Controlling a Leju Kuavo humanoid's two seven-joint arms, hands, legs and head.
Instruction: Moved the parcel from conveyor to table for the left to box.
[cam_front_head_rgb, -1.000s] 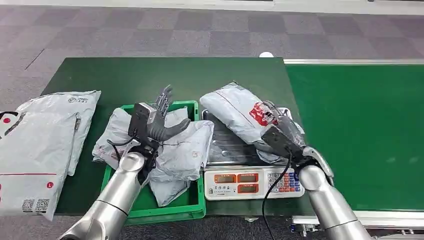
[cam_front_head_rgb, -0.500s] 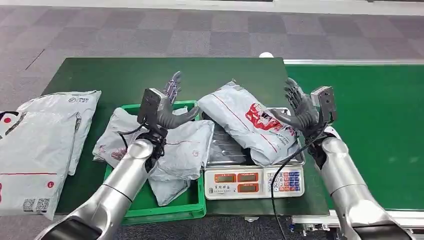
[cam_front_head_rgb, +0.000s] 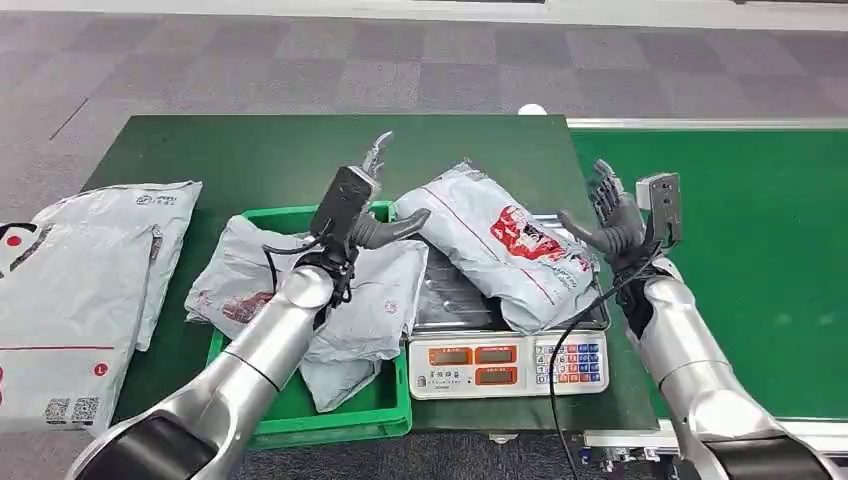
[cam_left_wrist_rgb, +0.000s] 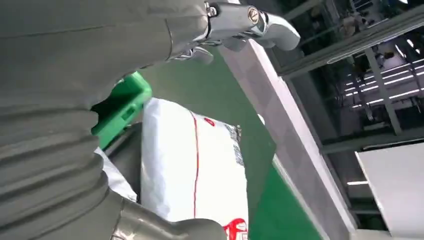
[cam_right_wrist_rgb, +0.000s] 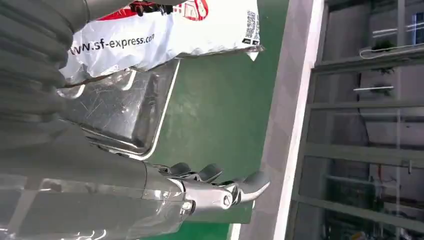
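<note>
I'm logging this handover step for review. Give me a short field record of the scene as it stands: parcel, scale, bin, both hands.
parcel: grey mailer lying across the scale pan, free of both hands
scale: on the table beside the bin, three red displays facing the robot
bin: green, holding other grey mailers
left robot hand: open, above the bin's far edge, thumb pointing at the parcel
right robot hand: open, raised beside the scale, over the conveyor edge

Grey checkered carpet floor (cam_front_head_rgb: 300, 60); glass-panelled wall (cam_right_wrist_rgb: 360, 125) and ceiling strip lights (cam_left_wrist_rgb: 385, 80) beyond
</note>
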